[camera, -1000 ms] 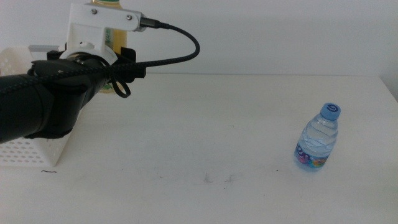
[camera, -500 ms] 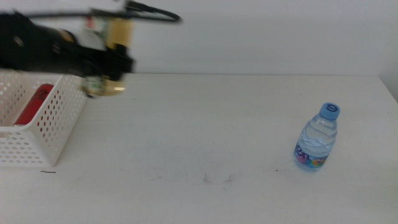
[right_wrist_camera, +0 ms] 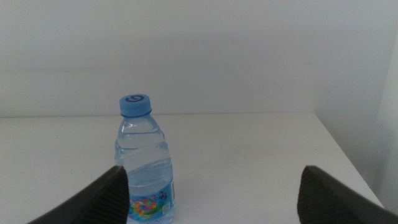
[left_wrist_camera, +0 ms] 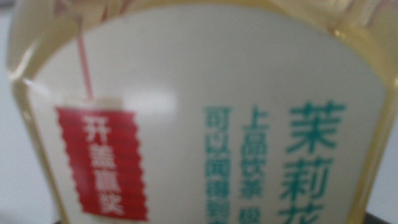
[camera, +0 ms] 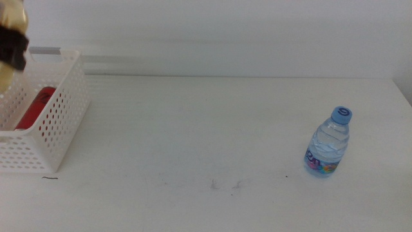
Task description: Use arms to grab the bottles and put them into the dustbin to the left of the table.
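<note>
Middle view: the left gripper (camera: 11,48) is seen only as a dark edge at the far left, above the dustbin (camera: 64,109), with a yellowish blur of the tea bottle (camera: 13,19) against it. A red can (camera: 35,108) is lying inside the dustbin, below the gripper. The water bottle (camera: 329,143) is standing upright on the table (camera: 193,129), well apart from the left gripper, toward the right. Left wrist view: the frame is filled by the tea bottle's label (left_wrist_camera: 205,124), so close that the jaws are hidden; the bottle is judged to be clamped, since nothing else supports it. Right wrist view: the right gripper (right_wrist_camera: 211,193) is spread wide and empty, with the water bottle just ahead, overlapping one jaw in the picture and not yet between the two. Risks, as judgement: if the tea bottle is released while not fully over the basket, the rim may be struck and the bottle may drop outside. The water bottle, light and upright, could be tipped by the off-centre jaw on approach.
</note>
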Robot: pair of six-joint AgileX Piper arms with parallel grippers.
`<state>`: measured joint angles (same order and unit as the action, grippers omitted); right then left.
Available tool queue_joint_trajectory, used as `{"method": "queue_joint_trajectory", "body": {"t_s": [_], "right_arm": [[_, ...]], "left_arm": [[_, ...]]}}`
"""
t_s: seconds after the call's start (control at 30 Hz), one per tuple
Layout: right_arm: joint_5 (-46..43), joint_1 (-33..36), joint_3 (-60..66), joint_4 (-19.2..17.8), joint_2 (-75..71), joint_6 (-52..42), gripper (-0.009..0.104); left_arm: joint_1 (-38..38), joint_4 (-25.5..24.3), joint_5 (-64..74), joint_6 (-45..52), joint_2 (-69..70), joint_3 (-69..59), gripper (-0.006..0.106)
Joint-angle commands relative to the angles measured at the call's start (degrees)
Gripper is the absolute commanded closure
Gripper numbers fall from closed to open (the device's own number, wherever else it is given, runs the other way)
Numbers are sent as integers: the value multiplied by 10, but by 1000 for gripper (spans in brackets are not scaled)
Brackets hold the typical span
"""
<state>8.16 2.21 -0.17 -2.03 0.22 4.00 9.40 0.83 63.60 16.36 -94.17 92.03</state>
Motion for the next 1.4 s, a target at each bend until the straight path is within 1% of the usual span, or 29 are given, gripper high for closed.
{"method": "queue_joint_trajectory", "body": {"t_s": [0.0, 0.17, 0.4, 0.5, 0.57, 0.63, 0.73, 0.83, 0.9, 0.93, 1.07, 1.13, 1.2, 1.27, 1.33, 1.37], "right_arm": [[-5, 1, 2, -1, -2, -4, 2], [-5, 1, 2, -1, -2, -4, 2], [-5, 1, 2, -1, -2, -4, 2], [-5, 1, 2, -1, -2, -4, 2], [-5, 1, 2, -1, -2, -4, 2], [-5, 1, 2, -1, -2, -4, 2], [-5, 1, 2, -1, -2, -4, 2], [-5, 1, 2, -1, -2, -4, 2], [-5, 1, 2, -1, -2, -4, 2], [-5, 1, 2, -1, -2, -4, 2], [-5, 1, 2, -1, -2, -4, 2], [-5, 1, 2, -1, -2, -4, 2], [-5, 1, 2, -1, -2, -4, 2], [-5, 1, 2, -1, -2, -4, 2], [-5, 1, 2, -1, -2, -4, 2], [-5, 1, 2, -1, -2, -4, 2]], "left_arm": [[20, -3, 6, 7, -27, 12, 102], [36, -2, 20, 17, -96, 12, 102], [36, -5, -2, 30, -147, 12, 102], [36, -8, -5, 33, -156, 12, 99], [36, 1, -14, 43, -162, 12, 92], [36, 3, -21, 47, -166, 12, 81], [36, 5, -23, 48, -175, 12, 57], [36, 5, -28, 48, -179, 12, 28], [36, 5, -28, 48, -178, 12, 10], [36, 5, -28, 46, -176, 12, 6], [30, 14, -5, 31, -144, 12, 7], [24, 27, 0, 31, -114, 12, 7], [14, 61, 3, 33, -75, 13, 7], [5, 122, 14, 33, -34, 18, 7], [-5, 190, 42, 56, 9, 29, 7], [-13, 233, 62, 78, 33, 37, 7]]}}
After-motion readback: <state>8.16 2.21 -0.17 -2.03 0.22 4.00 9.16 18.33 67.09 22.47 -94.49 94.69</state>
